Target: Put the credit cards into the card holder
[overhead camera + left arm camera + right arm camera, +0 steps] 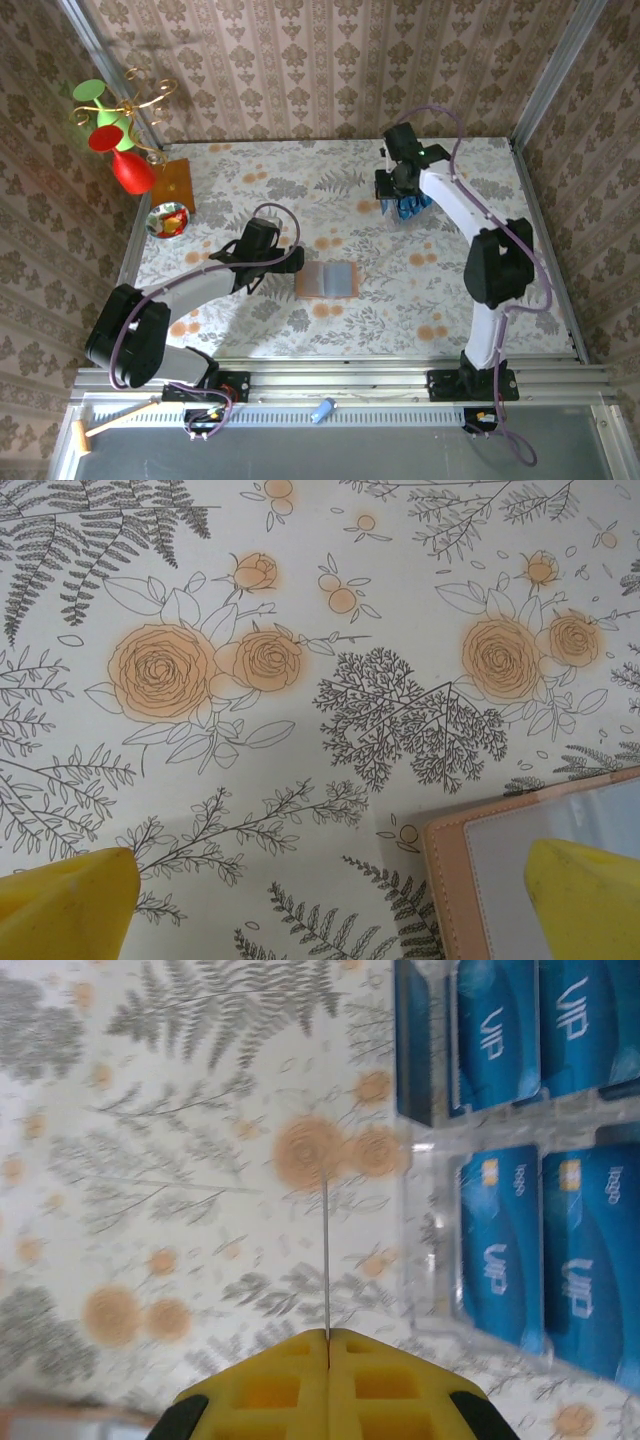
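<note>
Right gripper (327, 1338): the yellow fingers (260, 1385) are pressed together on one credit card (327, 1250), seen edge-on as a thin line running toward 12 o'clock. A clear rack (425, 1220), with further blue credit cards (500, 1270) stood in it, is seen at 2 o'clock of the fingertips, apart from them. Left gripper (330, 885): the fingers (70, 905) are spread wide and nothing is gripped; one finger is placed over a corner of the card holder (445, 880), contact not discernible. In the top view the holder is laid open at the centre of the flowered table (450, 290), with the left gripper just at its 9 o'clock and the right gripper at its 1 o'clock, well apart.
</note>
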`<control>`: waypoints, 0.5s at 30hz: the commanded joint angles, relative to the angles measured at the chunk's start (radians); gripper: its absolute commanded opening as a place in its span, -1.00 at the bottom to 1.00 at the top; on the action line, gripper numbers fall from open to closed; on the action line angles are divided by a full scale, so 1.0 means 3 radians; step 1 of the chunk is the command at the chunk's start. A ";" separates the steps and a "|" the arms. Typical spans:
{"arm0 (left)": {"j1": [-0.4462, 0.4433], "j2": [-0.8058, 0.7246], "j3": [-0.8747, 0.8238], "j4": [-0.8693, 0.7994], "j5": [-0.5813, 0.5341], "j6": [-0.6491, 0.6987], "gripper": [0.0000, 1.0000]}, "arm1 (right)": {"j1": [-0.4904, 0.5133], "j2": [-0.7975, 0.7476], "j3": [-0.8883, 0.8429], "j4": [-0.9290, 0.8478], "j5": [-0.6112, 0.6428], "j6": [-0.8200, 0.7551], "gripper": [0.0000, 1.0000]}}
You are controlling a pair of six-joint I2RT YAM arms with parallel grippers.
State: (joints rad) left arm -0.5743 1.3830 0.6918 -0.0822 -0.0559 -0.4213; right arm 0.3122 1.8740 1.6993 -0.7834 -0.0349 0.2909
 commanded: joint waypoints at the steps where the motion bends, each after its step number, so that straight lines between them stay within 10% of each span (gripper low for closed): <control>1: 0.0028 -0.0130 0.0028 -0.0079 0.0009 0.0089 1.00 | 0.0059 -0.0364 -0.0450 0.0305 -0.0500 0.0377 -1.00; 15: -0.0284 -0.0210 -0.0034 -0.0285 -0.0275 -0.0060 1.00 | 0.0992 -0.1374 -0.2675 0.2338 -0.0594 0.1749 -1.00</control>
State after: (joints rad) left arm -0.6384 1.3640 0.6910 -0.1371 -0.0940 -0.4259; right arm 0.5617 1.4940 0.9428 -0.2607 -0.2401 0.6945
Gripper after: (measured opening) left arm 0.999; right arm 0.068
